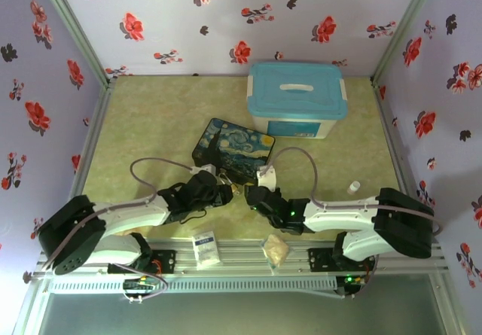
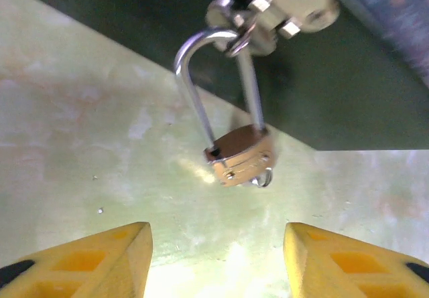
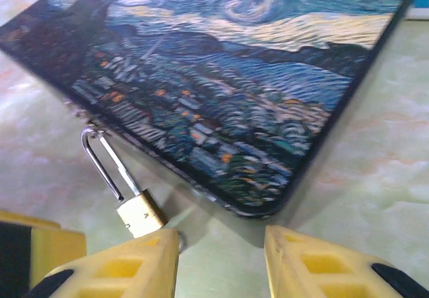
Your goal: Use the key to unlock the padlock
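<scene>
On the left of the table [image 1: 143,124], the left tool [image 2: 218,261] stands wide open, nothing between its yellow fingers [image 2: 87,261], aimed at the padlock [image 2: 240,157] but apart from it. The padlock hangs by its thin silver shackle [image 2: 194,90] from the hasp [image 2: 281,7] on the near edge of the painted box [image 1: 233,149]. Its brass body is down at table level, with one shackle leg apparently out of it, so I judge it already unlocked.

It looks small, hard, smooth and light, and free to swivel on the hasp, so a nudge would likely swing it away. The flat faces of the body seem the best place to pinch it and steady the keyhole end. I cannot make out the key; a small silvery loop [image 2: 266,177] shows under the body (key, ring or neither, I cannot tell). A key that thin would be fiddly and easy to drop.

Further right, the right tool [image 3: 221,264] is also open and holding nothing. One finger [image 3: 127,268] is just beside the padlock's body; whether it touches is unclear.

The painted box is shut, its contents hidden. Behind it to the right, a blue bin [image 1: 296,100] has its lid on, contents likewise hidden.
</scene>
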Available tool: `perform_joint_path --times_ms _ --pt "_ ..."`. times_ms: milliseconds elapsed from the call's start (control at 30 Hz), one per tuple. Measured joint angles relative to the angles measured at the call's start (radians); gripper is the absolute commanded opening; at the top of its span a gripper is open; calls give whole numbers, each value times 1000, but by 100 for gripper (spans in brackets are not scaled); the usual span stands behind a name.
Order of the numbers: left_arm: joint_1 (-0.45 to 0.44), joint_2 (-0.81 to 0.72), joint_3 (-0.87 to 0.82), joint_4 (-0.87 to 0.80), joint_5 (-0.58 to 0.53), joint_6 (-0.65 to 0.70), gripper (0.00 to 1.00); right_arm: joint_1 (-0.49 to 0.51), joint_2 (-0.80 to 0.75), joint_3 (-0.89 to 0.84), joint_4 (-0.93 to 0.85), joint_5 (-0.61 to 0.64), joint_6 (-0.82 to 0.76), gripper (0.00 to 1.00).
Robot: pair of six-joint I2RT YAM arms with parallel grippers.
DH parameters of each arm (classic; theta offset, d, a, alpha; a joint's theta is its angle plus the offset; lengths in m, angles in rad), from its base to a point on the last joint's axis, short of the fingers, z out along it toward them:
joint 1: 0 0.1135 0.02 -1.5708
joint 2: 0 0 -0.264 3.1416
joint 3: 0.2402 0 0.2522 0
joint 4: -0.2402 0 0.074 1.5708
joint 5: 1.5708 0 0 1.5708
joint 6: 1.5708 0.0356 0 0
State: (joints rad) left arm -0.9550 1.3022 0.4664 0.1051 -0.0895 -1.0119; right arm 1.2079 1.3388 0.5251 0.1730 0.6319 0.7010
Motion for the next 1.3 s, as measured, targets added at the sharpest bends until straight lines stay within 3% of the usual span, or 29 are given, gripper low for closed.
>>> perform_joint_path --times_ms 467,567,800,1033,1300 --pt "-23 188 75 96 -84 -11 56 0 -49 -73 10 27 23 38" --pt "-27 229 106 104 -94 -10 50 1 -51 -87 17 26 26 38" --pt "-27 263 114 134 -90 -10 24 3 -50 -103 45 26 37 38" --pt "-29 253 112 129 -83 -11 25 7 -48 -108 55 23 44 38" --pt "-29 211 172 -81 -96 39 26 7 -26 -115 64 23 44 38"
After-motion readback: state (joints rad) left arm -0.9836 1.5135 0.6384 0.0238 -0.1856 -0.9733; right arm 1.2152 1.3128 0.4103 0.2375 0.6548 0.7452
